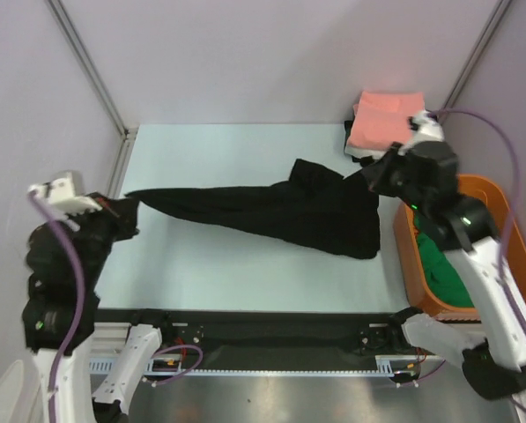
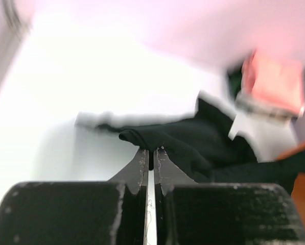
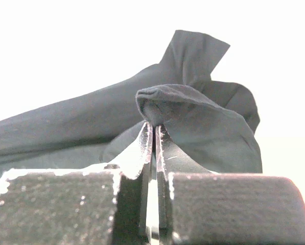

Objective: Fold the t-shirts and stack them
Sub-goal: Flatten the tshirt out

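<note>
A large black t-shirt (image 1: 280,216) is stretched across the light table between both arms. My left gripper (image 1: 122,216) is shut on its left end; the left wrist view shows black cloth (image 2: 183,143) pinched at the fingertips. My right gripper (image 1: 373,176) is shut on the right end, and the right wrist view shows a fold of the dark cloth (image 3: 193,117) pinched between the fingers. A folded salmon-pink t-shirt (image 1: 384,121) lies at the back right on top of dark cloth. A green t-shirt (image 1: 443,264) lies in the orange tub.
An orange plastic tub (image 1: 509,229) stands at the right edge of the table, under my right arm. Grey walls and metal posts bound the table at the back and sides. The table surface (image 1: 227,273) is pale blue-white.
</note>
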`<action>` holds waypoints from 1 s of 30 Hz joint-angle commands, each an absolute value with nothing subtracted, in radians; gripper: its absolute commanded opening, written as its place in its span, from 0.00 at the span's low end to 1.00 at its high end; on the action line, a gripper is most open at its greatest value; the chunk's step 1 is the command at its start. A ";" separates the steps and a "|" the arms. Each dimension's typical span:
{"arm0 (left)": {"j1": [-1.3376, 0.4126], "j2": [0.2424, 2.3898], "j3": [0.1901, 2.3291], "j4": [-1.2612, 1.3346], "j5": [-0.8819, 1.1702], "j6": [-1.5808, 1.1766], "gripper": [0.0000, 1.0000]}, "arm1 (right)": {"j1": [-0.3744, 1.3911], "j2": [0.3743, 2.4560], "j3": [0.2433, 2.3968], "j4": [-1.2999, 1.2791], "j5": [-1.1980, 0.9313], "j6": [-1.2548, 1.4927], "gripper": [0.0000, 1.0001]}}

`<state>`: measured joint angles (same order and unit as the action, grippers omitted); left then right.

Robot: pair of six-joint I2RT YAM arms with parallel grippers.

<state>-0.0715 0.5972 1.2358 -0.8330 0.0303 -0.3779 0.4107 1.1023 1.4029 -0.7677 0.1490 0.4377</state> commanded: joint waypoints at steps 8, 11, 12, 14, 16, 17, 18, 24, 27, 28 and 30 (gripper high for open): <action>-0.089 0.557 1.690 -0.859 -0.251 -0.281 0.00 | 0.417 0.668 1.534 -0.780 0.114 0.474 0.00; -0.089 0.528 1.720 -0.830 -0.244 -0.282 0.00 | 0.397 0.603 1.565 -0.749 0.080 0.454 0.00; -0.089 0.526 1.729 -0.825 -0.235 -0.282 0.00 | 0.390 0.600 1.580 -0.755 0.072 0.453 0.00; -0.090 0.541 1.767 -0.828 -0.224 -0.278 0.00 | 0.356 0.603 1.632 -0.772 0.051 0.439 0.00; -0.092 0.560 1.792 -0.813 -0.209 -0.265 0.00 | 0.312 0.626 1.672 -0.776 0.023 0.420 0.00; -0.094 0.569 1.799 -0.810 -0.207 -0.259 0.00 | 0.295 0.638 1.716 -0.775 0.012 0.413 0.00; -0.095 0.580 1.808 -0.805 -0.203 -0.253 0.00 | 0.279 0.682 1.742 -0.775 0.011 0.397 0.00; -0.103 0.742 1.914 -0.854 -0.235 -0.250 0.00 | 0.206 0.950 1.954 -0.778 -0.035 0.376 0.00; -0.101 0.859 1.930 -0.905 -0.236 -0.270 0.00 | 0.204 1.070 1.985 -0.764 -0.028 0.374 0.00; -0.101 0.918 1.921 -0.923 -0.238 -0.282 0.00 | 0.204 1.148 1.990 -0.752 -0.023 0.371 0.00; -0.101 0.975 1.898 -0.940 -0.250 -0.294 0.00 | 0.233 1.250 1.994 -0.749 0.000 0.358 0.00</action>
<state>-0.0963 0.8402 1.9308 -0.8787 -0.2047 -0.2874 0.2153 1.0771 1.9999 -0.7612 -0.0376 0.3923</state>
